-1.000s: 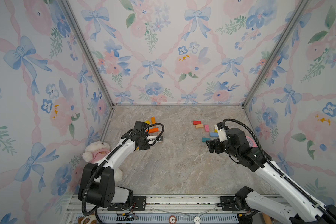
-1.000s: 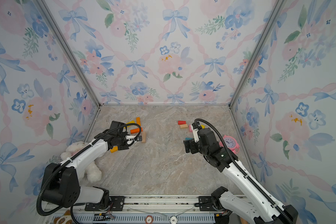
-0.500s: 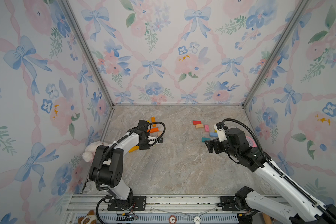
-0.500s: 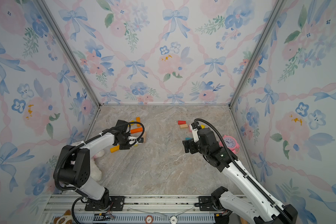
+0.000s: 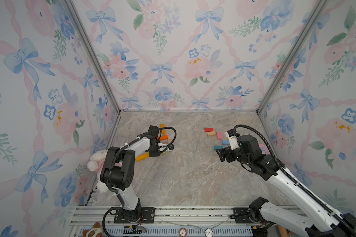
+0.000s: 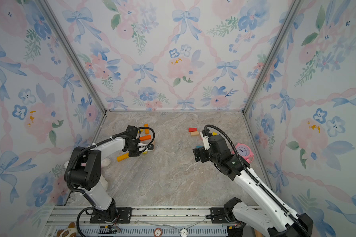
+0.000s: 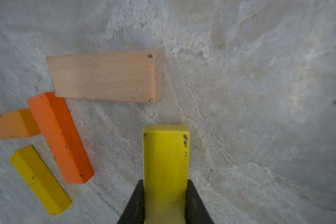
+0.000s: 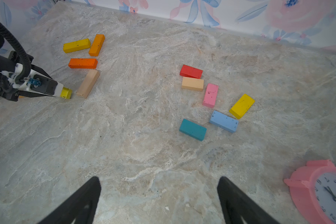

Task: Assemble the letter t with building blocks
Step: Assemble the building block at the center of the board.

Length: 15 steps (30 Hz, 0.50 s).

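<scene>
My left gripper is shut on a long yellow block, low over the table beside a tan block. Close by lie an orange-red block, a lighter orange one and another yellow one. In a top view an amber block lies under the left arm. My right gripper hangs open and empty above bare table. Ahead of it lie short blocks: red, peach, pink, yellow, blue and teal.
A pink alarm clock stands by the right wall, close to the right arm. A white plush toy sits against the left wall behind the left arm. Flowered walls close off three sides.
The left arm's elbow has swung up and inward while its gripper, still holding the yellow block, shifted only slightly. The right arm has barely moved.
</scene>
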Motion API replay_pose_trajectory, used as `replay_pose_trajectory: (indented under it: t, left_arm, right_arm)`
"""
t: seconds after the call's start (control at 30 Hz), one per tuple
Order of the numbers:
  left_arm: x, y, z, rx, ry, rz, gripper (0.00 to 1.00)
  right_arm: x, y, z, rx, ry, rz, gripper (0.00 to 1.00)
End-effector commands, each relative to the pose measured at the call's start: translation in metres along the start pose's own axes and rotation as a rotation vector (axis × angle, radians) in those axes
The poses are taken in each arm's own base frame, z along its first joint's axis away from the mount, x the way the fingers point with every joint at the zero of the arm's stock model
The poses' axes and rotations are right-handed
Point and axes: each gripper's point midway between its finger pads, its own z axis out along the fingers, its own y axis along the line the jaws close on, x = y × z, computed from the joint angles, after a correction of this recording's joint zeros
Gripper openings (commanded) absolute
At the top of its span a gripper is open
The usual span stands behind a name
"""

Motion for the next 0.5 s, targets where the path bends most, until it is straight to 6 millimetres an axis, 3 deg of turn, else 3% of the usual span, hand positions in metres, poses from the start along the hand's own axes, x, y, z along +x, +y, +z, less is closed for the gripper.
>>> replay_pose_trajectory:
  t: [0.0, 0.47]
  left_arm:
    - [-0.001, 0.0071, 0.0023, 0.003, -0.013, -0.032, 0.13]
    - [-0.004, 0.0091, 0.0112, 0.023, -0.023, -0.052, 0.14]
  right_arm:
    - [0.0031, -0.003, 0.0031, 0.003, 0.007, 0.002, 0.96]
    - [0.0054, -0.0057, 0.003, 0.011, 0.009, 0.01, 0.96]
